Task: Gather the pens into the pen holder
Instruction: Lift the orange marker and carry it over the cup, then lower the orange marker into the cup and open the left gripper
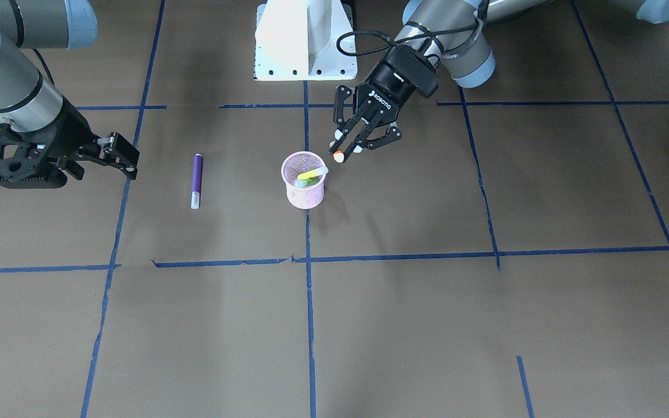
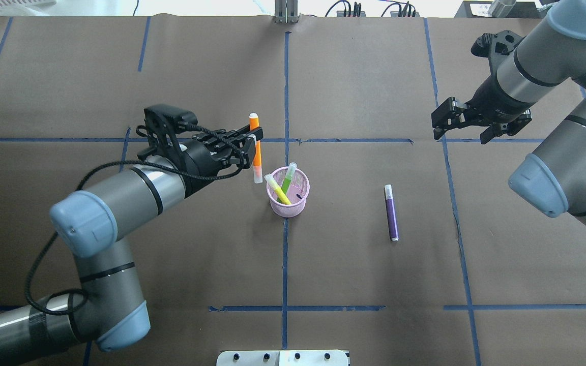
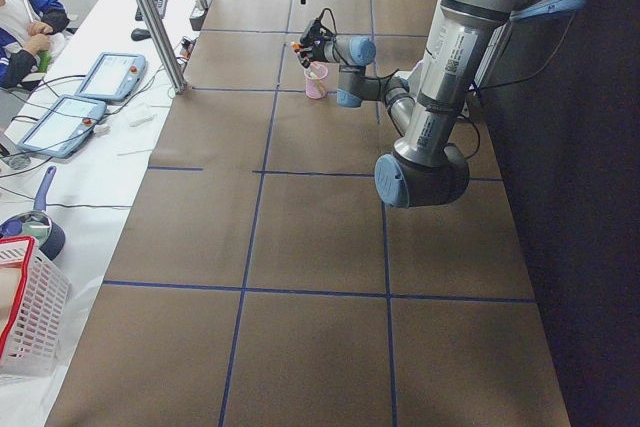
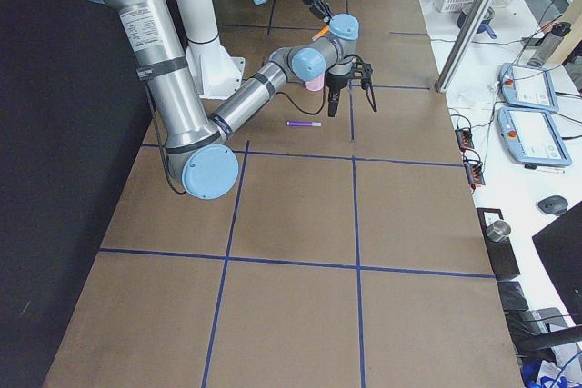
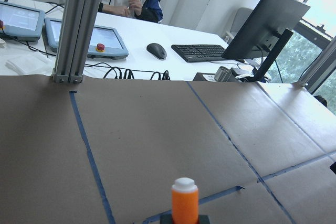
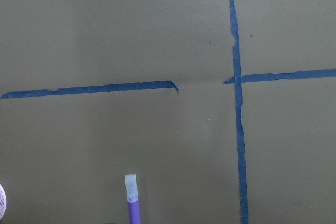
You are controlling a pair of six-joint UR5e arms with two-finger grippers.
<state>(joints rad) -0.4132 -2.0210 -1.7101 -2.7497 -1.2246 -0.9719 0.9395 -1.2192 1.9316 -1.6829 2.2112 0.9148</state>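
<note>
Pink cup [image 2: 288, 210] holds green pen [image 2: 288, 178], yellow pen [image 2: 276, 189]; orange pen [image 2: 256, 147] upright; purple pen [image 2: 391, 213] flat.

Clock as seen from overhead: the pen holder [image 2: 293, 208] has its mouth half taken, a yellow pen [image 2: 276, 188] leaning to 10 o'clock and a green pen [image 2: 287, 179] to 12, so the open gap is its 3-to-6 side. The left gripper [image 2: 251, 141], clamped on the orange pen [image 2: 256, 152], crowds the holder's 10 o'clock. The purple pen [image 2: 391, 213] at 3 lies on bare table [image 2: 354, 264], room all round it. The right gripper [image 2: 463, 133] is well off at 2.
</note>
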